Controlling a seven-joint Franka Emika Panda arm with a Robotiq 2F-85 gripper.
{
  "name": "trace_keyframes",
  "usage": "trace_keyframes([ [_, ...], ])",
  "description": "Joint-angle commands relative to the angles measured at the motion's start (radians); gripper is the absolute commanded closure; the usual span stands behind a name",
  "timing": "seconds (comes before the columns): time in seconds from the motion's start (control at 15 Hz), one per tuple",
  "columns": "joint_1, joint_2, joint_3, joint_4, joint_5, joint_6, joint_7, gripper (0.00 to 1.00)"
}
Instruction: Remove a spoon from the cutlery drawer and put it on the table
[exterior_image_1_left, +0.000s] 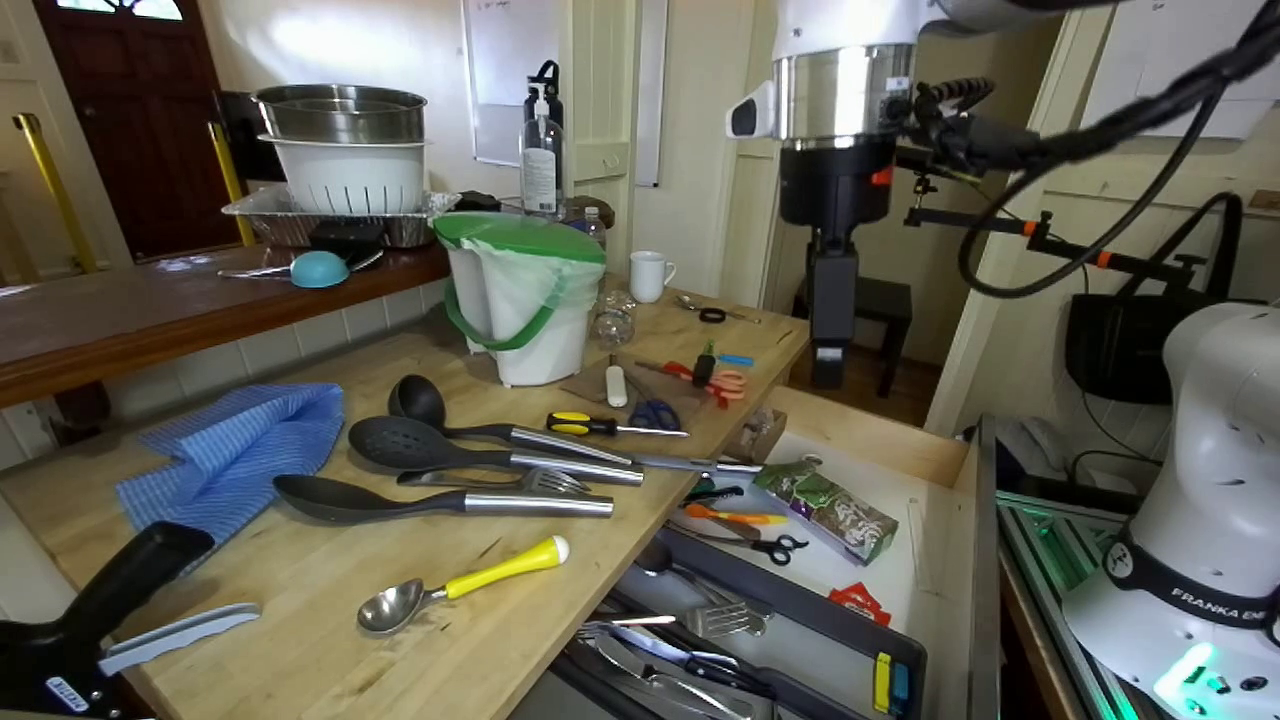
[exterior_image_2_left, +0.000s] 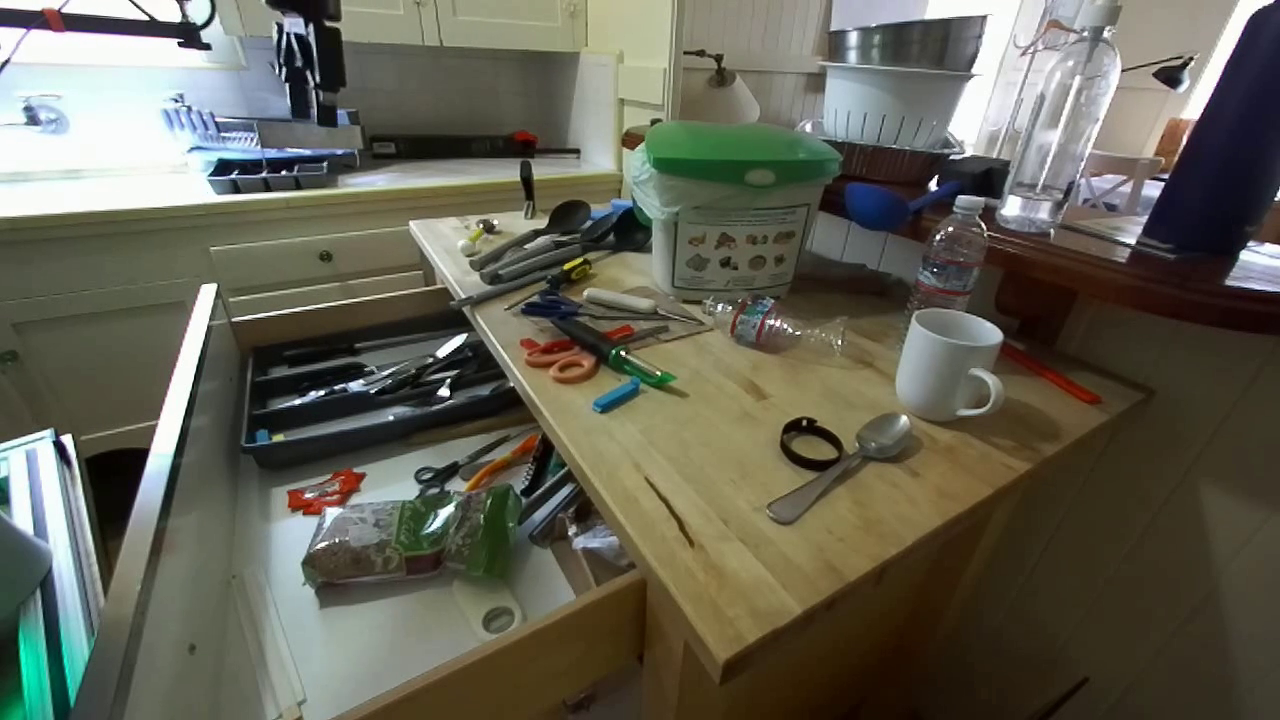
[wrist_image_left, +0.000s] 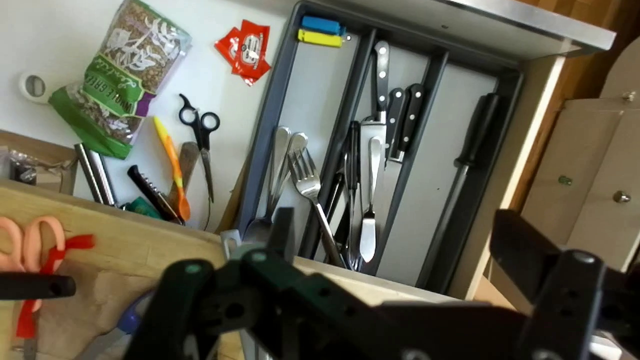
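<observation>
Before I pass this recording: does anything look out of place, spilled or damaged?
In the cutlery drawer, a fork straddles a tray divider instead of lying in one compartment, and a food bag seems misplaced. On the table, a plastic bottle lies on its side, looking crumpled. No spill shows.

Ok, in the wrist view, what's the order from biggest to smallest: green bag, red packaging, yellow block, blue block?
Green bag, largest
Red packaging
Yellow block and blue block, smallest: too alike to rank
</observation>
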Motion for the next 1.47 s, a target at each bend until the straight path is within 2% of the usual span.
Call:
trace_keyframes([
  [0.0,0.018,-0.046,0.045,-0.162,-0.104,0.195,0.067,0.00],
  [0.13,0.026,-0.060,0.049,-0.238,-0.096,0.305,0.077,0.00],
  [0.2,0.038,-0.057,0.030,-0.266,-0.036,0.328,0.031,0.00],
  [0.27,0.029,-0.017,0.040,-0.188,-0.074,0.264,0.051,0.00],
  [0.47,0.033,-0.027,0.037,-0.238,-0.063,0.305,0.046,0.00],
  [0.93,0.032,-0.037,0.035,-0.240,-0.059,0.305,0.045,0.00],
  [1.0,0.006,-0.079,0.078,-0.277,-0.187,0.347,0.155,0.00],
  [1.2,-0.011,-0.119,0.098,-0.358,-0.312,0.425,0.271,0.00],
  [1.4,-0.032,-0.146,0.107,-0.456,-0.341,0.538,0.422,0.00],
])
